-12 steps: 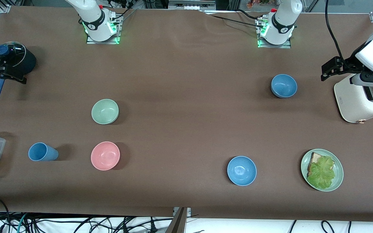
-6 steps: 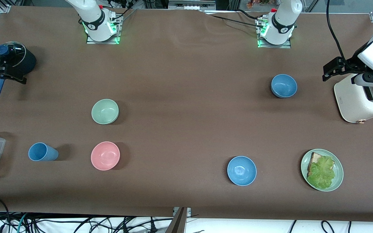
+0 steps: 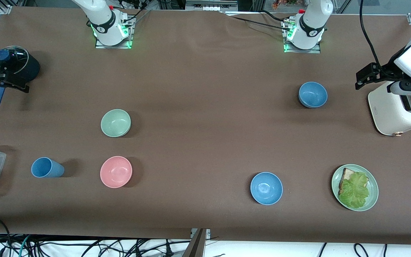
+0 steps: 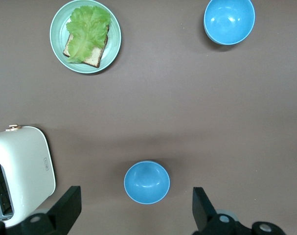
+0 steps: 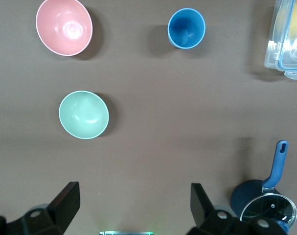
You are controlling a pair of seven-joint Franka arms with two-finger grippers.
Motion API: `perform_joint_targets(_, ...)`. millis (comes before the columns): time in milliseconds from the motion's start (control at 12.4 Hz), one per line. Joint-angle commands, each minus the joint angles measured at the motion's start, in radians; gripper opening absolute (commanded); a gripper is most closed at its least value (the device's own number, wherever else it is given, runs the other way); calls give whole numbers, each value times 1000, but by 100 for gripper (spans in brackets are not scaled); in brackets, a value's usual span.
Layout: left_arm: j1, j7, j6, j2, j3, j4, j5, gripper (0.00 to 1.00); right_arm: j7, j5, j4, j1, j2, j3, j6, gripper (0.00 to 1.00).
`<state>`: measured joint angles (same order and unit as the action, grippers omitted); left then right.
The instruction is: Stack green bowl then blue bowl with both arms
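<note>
The small round pale mint-green bowl [image 3: 115, 122] sat upright on the brown tabletop [image 3: 205, 142] toward the right arm's end, a little farther from the front camera than the small round pink bowl [image 3: 116, 171], which stood near it, apart. The small round steel-blue bowl [image 3: 313, 94] sat toward the left arm's end, closer to the base-side edge of the table, well apart from the brighter sky-blue bowl [image 3: 266, 188], which lay nearer the camera-side edge. No bowl touched another.

The left gripper [image 4: 133, 215] hung over the left arm's end edge, above the white toaster [image 3: 398, 112]; its fingers [image 4: 67, 208] were spread wide and held nothing, with the steel-blue bowl showing between them in the left wrist view. The right gripper [image 5: 133, 210] hung over the right arm's end edge, above the dark saucepan with a glass lid [image 3: 14, 66], its fingers [image 5: 65, 200] likewise spread and empty.
</note>
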<state>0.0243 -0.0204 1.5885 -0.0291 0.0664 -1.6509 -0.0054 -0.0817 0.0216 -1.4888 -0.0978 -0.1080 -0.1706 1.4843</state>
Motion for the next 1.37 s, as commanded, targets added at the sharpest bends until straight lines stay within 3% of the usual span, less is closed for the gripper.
perform_joint_targets(0, 5, 5, -19, 15, 4, 33, -16, 100, -1, -14, -1, 15, 7, 11, 2, 100)
perform_joint_targets(1047, 5, 2, -21, 15, 1, 33, -18, 100, -1, -15, -2, 18, 5, 11, 7, 100)
perform_joint_targets(1288, 5, 2, -21, 15, 1, 33, -18, 100, 3, -37, -5, 12, -59, 13, 24, 100)
